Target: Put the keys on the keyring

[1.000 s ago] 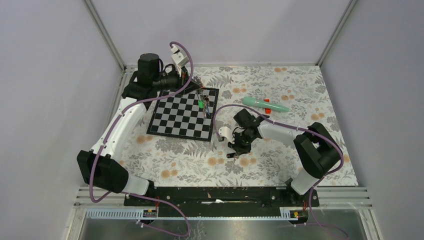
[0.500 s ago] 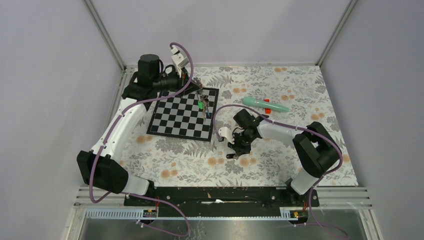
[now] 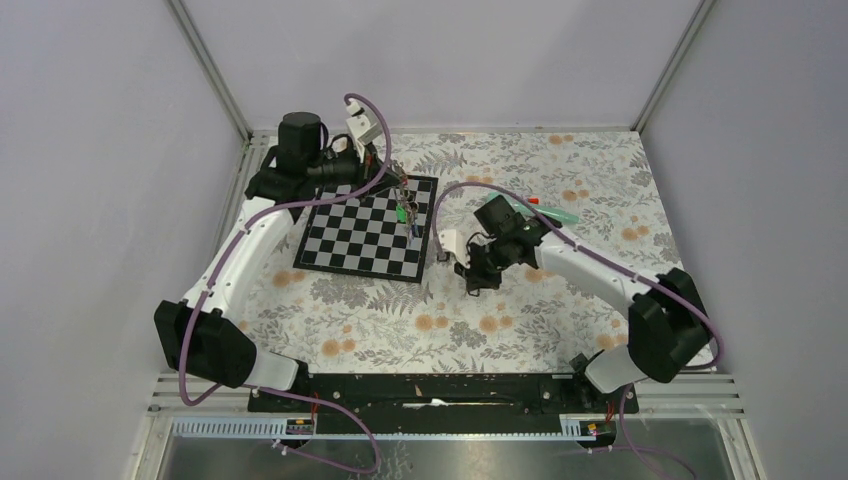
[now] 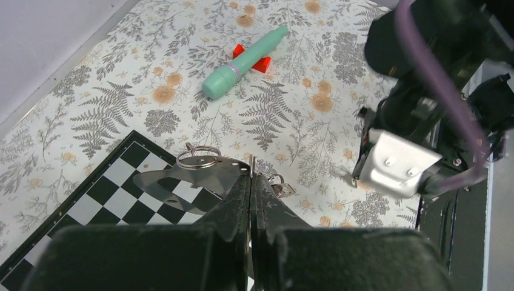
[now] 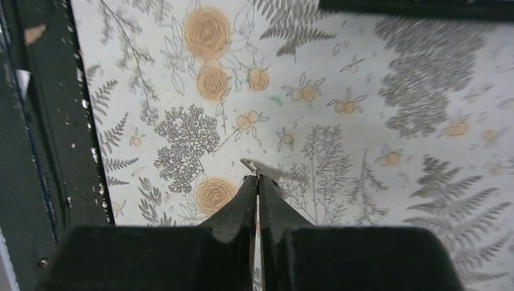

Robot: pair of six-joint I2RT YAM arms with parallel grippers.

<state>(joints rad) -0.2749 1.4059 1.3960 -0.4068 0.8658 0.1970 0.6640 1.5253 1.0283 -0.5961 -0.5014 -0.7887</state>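
Note:
My left gripper (image 3: 398, 184) hovers over the back right corner of the chessboard, shut on the thin wire keyring (image 4: 251, 162). Keys (image 3: 406, 213) with green and blue tags hang from the ring below it. In the left wrist view a flat silver piece with a small split ring (image 4: 197, 159) sits left of the fingertips, with another small ring (image 4: 280, 183) on the right. My right gripper (image 3: 472, 284) is raised above the floral cloth just right of the board. It is shut on a small metal key (image 5: 256, 166), and only the key's silver tip pokes out past the fingertips (image 5: 267, 193).
A black-and-white chessboard (image 3: 355, 240) lies at centre left on the floral cloth. A teal tube with a red block under its middle lies behind the right arm. Grey walls close in the back and sides, and a black rail (image 3: 430, 390) runs along the near edge.
The right gripper closed down at the cloth, then lifted and moved back toward the board's right edge as its forearm swung up. The left arm barely moved.

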